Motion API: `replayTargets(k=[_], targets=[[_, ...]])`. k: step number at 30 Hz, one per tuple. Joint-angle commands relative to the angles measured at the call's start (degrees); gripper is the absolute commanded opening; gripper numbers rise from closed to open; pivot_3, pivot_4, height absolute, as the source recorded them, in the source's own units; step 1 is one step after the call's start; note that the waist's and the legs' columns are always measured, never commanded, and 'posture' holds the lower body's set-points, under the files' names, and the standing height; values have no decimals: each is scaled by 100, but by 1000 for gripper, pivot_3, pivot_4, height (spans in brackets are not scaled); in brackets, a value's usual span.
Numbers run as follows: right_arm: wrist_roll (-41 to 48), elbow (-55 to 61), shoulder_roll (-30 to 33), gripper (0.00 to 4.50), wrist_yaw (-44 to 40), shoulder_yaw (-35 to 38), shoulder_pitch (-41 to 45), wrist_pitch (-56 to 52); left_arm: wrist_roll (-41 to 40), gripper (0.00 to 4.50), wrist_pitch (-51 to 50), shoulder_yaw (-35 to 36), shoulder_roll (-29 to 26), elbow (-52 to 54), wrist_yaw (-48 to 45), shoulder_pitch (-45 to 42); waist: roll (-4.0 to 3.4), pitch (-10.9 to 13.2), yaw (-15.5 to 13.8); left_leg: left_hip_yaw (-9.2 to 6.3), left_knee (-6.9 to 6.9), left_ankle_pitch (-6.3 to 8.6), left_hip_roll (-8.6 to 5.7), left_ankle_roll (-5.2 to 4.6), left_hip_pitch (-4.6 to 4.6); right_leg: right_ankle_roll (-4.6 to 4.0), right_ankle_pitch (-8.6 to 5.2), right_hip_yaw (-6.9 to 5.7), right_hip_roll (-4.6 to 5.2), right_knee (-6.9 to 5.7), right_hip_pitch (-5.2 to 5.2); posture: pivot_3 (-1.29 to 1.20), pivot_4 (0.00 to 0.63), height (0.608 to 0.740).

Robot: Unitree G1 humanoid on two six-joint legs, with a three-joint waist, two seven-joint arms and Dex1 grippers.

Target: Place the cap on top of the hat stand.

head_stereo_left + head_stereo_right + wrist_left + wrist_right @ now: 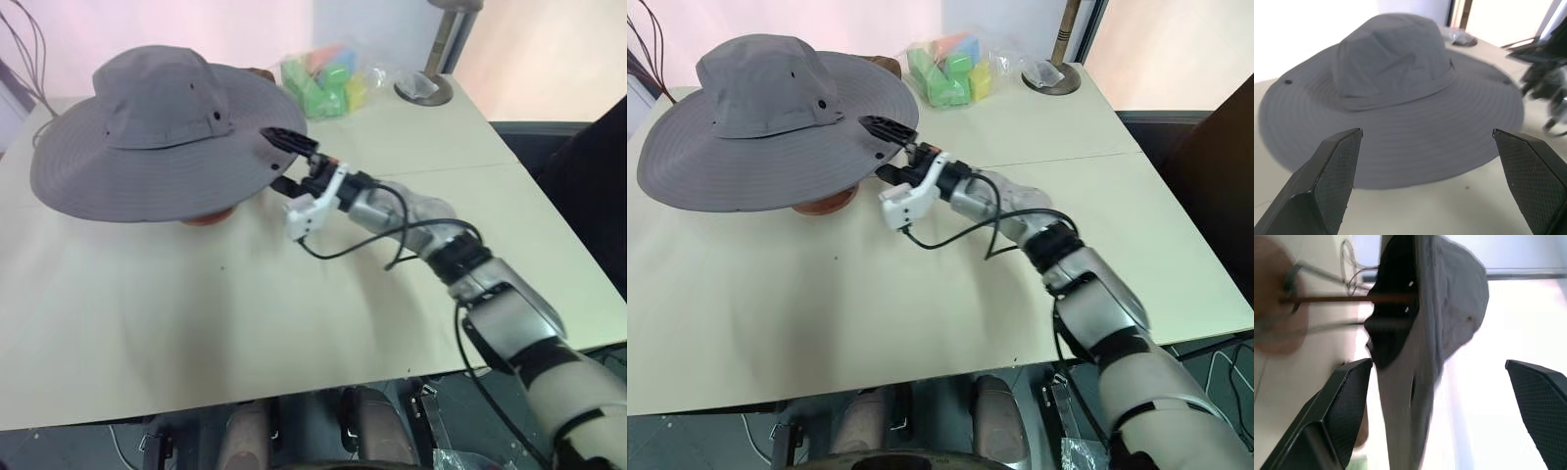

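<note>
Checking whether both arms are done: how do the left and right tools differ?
The right tool sits at the cap brim's edge, one finger on each side of it; the left tool faces the cap from farther off, nothing between its fingers. Both are open, neither gripping.

The pale wall behind the table (pixel 294 323) is washed out to white in both wrist views. The cap (pixel 157 137) is casting a soft shadow beneath its brim, while the hat stand (pixel 1327 298) is smearing with motion blur.
</note>
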State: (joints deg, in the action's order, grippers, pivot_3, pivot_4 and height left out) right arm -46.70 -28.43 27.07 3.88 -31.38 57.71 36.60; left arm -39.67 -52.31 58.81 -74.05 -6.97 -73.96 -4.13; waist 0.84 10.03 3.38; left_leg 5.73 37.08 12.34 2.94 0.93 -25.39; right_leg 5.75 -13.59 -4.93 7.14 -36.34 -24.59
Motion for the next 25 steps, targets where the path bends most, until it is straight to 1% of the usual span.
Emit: replayTargets(k=[1,2,3,4,6,7,8,9,10,12,14,16,19,22,25], targets=[[531,1024,804,4429,-612,540,-467,304,231,4500,300,138,-16,-141,-36,96,0,0,-3,0,-1,2,0,-3,0,0,0,0,0,0,-1,0,150,740],[825,1204,1095,4429,-897,661,-669,413,295,4500,363,180,-4,-188,-54,153,0,0,-13,0,-1,3,0,-5,0,0,0,0,0,0,-1,0,150,740],[1634,1423,1387,4429,-1460,800,-928,429,394,4500,468,254,29,-219,-88,259,2,0,-15,1,-2,4,0,-7,0,0,0,0,0,3,0,0,150,740],[2503,1650,1569,4429,-2053,968,-1144,179,482,4500,577,325,71,-230,-124,361,5,2,-12,2,-1,4,0,-7,2,1,0,0,0,5,3,0,150,740],[4298,2152,1863,4429,-3375,1392,-1405,-911,648,4500,788,491,184,-244,-212,621,5,3,9,2,-4,7,1,-13,9,1,0,0,0,8,11,0,150,740],[5029,2418,2044,4429,-4010,1528,-1497,-1407,696,4500,864,572,243,-233,-266,748,4,6,39,2,-4,8,3,-14,9,0,0,0,0,7,11,0,150,740],[5643,2609,2285,4429,-4664,1681,-1537,-1950,739,4500,935,661,320,-206,-324,904,4,6,62,2,-4,9,4,-18,10,0,0,0,-1,7,12,0,150,740],[6113,2714,2469,4429,-5143,1836,-1537,-2405,770,4500,991,746,399,-158,-373,1037,2,7,64,1,-3,10,8,-20,12,0,0,0,-4,5,12,0,150,740],[6743,2756,2637,4429,-5629,2069,-1479,-3150,795,4500,1037,842,505,-73,-438,1213,3,7,56,1,-4,11,11,-21,12,0,0,0,-4,6,11,0,150,740],[7656,2592,2861,4429,-6326,2473,-1210,-4389,847,4500,1190,963,721,96,-518,1531,2,7,55,1,-4,16,14,-28,14,-1,0,-2,-5,8,13,0,150,740],[8114,2370,3030,4429,-6867,2727,-956,-5193,878,4500,1351,1015,888,221,-526,1761,4,6,43,3,-3,18,14,-30,14,-5,1,-2,-4,9,11,0,150,740],[8414,1986,3250,4429,-7485,2890,-604,-5972,922,4500,1553,1024,1036,248,-474,1912,1,8,13,4,-3,20,18,-29,12,-27,-8,-2,-3,10,6,0,150,740],[8530,1465,3427,4429,-8201,2998,-15,-6653,885,4500,1581,1036,1080,185,-358,1971,0,9,-63,10,0,33,24,-26,8,-37,-7,-2,2,14,-5,0,150,740],[8407,1125,3433,4429,-8552,3026,465,-7006,776,4500,1514,1011,1006,169,-302,1906,-2,9,-94,14,0,37,38,-23,4,-46,-1,-1,6,19,-39,0,150,740],[8127,990,3387,4429,-8671,3004,583,-6968,683,4500,1459,952,922,145,-267,1777,0,8,-100,21,0,46,45,-11,-3,-47,0,-2,6,19,-47,0,150,740]])
